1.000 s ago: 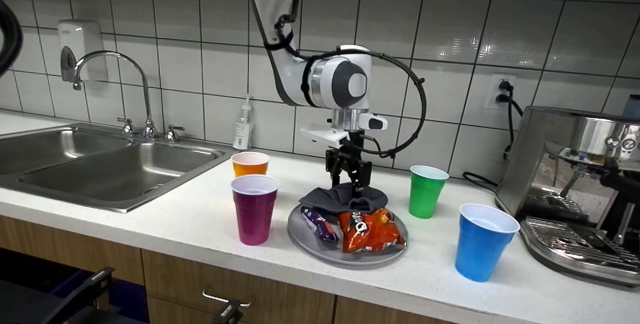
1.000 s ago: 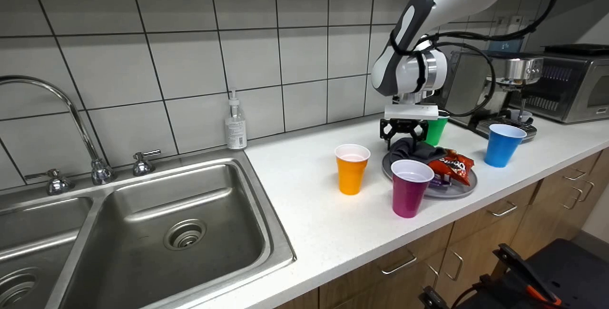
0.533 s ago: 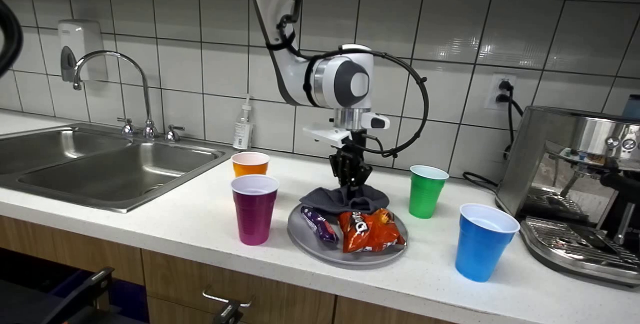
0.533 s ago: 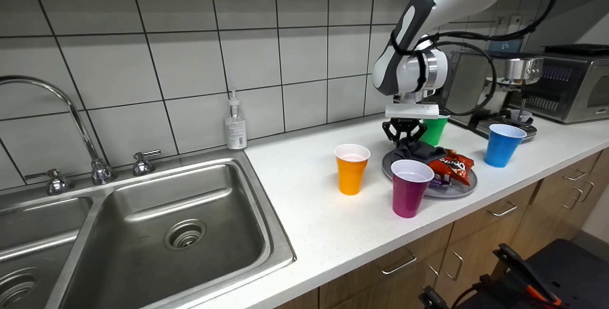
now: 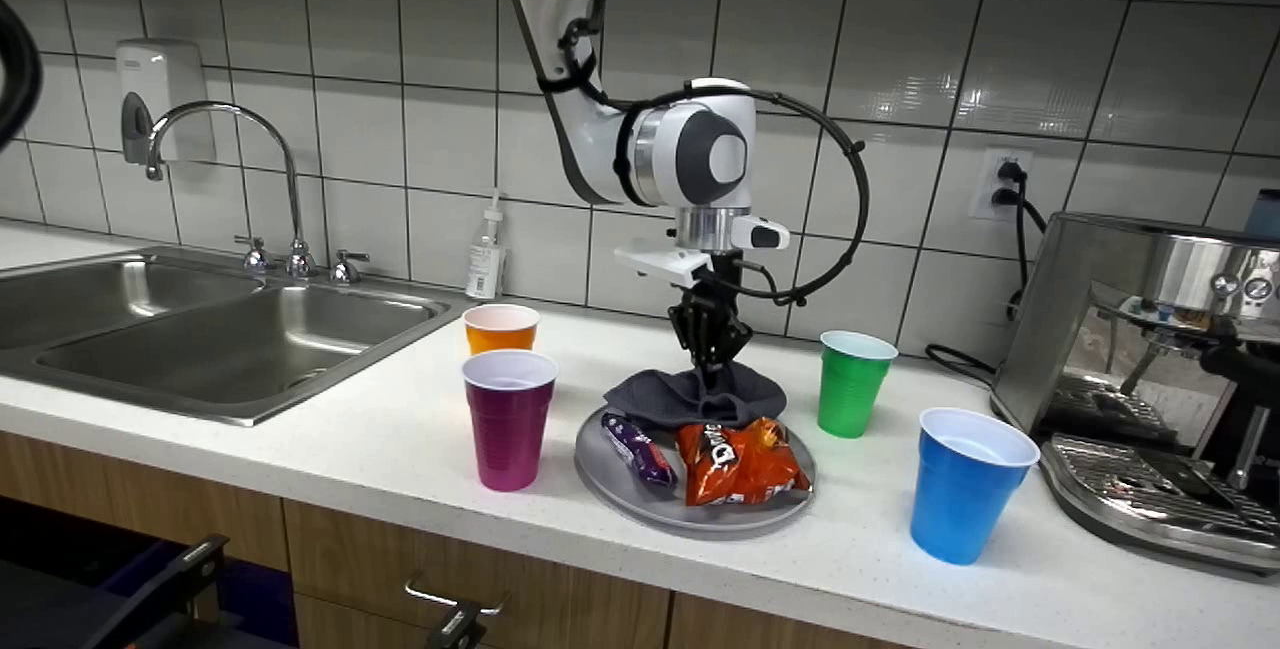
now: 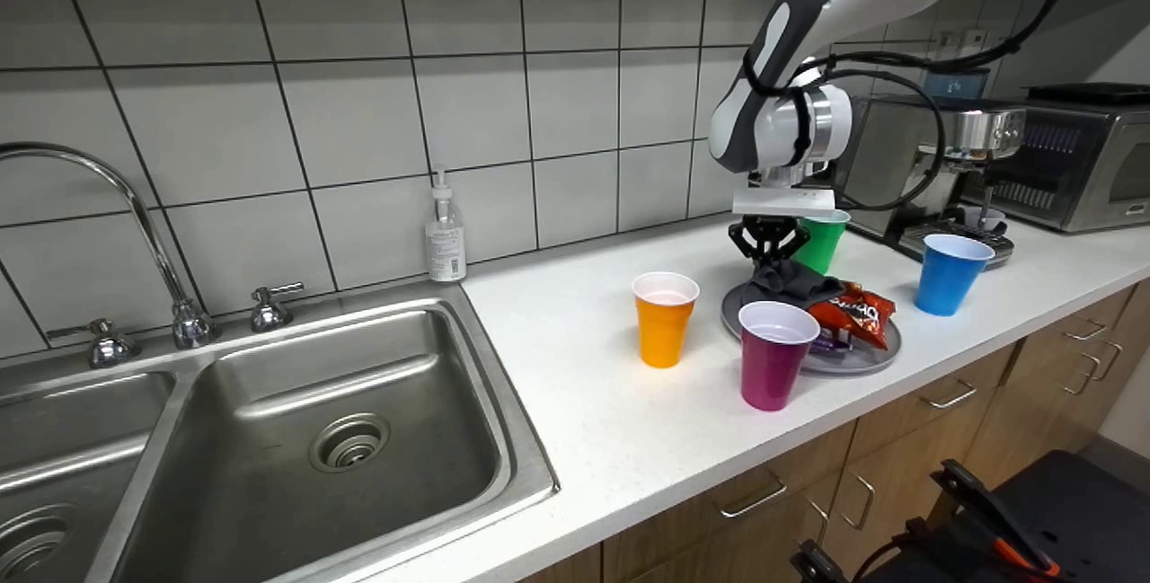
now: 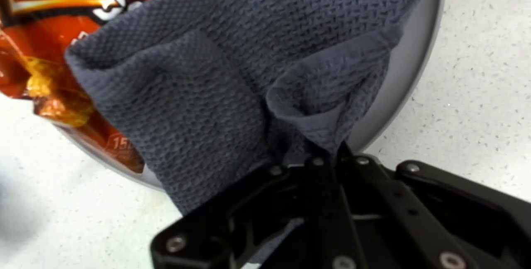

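Crept toward one o'clock in an exterior view since half a second ago, tugging the charcoal-grey woven cloth [image 5: 695, 403] along with the black two-finger gripper [image 5: 708, 372]! Drawn together at the jaws, pinching a fold. Keeping it draped across twelve o'clock of the round grey plate [image 5: 645, 503], with a glossy orange-red foil bag [image 5: 735, 466] at three.

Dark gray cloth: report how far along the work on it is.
Done: the gripper looks shut on a fold of the dark gray cloth, as the wrist view shows. In hand: that pinched fold, bunched where it is gripped. Left, probably: taking the cloth clear, since it spreads over the plate, next to the orange-red snack bag and purple packet. Whether any of it is lifted is hard to tell.
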You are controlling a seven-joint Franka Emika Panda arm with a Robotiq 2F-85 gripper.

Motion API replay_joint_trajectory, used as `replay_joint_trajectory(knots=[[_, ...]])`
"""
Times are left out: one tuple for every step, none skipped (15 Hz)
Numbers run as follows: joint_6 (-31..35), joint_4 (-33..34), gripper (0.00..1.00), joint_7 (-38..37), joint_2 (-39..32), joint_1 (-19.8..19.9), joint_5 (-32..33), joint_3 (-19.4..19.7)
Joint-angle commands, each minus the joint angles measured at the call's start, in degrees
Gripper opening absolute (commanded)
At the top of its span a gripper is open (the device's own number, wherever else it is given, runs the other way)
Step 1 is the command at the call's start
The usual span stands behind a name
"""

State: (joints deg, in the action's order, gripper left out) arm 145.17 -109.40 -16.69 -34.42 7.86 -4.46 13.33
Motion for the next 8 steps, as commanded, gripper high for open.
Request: replay_joint_trajectory(knots=[[-1.7, -0.6, 0.02, -0.1, 3.8, -0.4, 1.1, 0.5], [-1.6, -0.6, 0.02, 0.0, 4.4, -0.4, 1.0, 0.4], [-1.5, -0.6, 0.02, 0.0, 5.0, -0.5, 1.1, 0.3], [-1.1, -0.6, 0.02, -0.1, 5.6, -0.6, 1.1, 0.2], [-1.1, -0.6, 0.02, -0.1, 6.1, -0.8, 1.0, 0.0], [-0.9, -0.5, 0.02, -0.2, 6.5, -0.9, 1.0, -0.2], [-0.6, -0.3, 0.02, -0.3, 6.7, -1.2, 1.0, -0.3], [-0.4, -0.2, 0.02, -0.2, 6.8, -1.3, 0.7, -0.6]])
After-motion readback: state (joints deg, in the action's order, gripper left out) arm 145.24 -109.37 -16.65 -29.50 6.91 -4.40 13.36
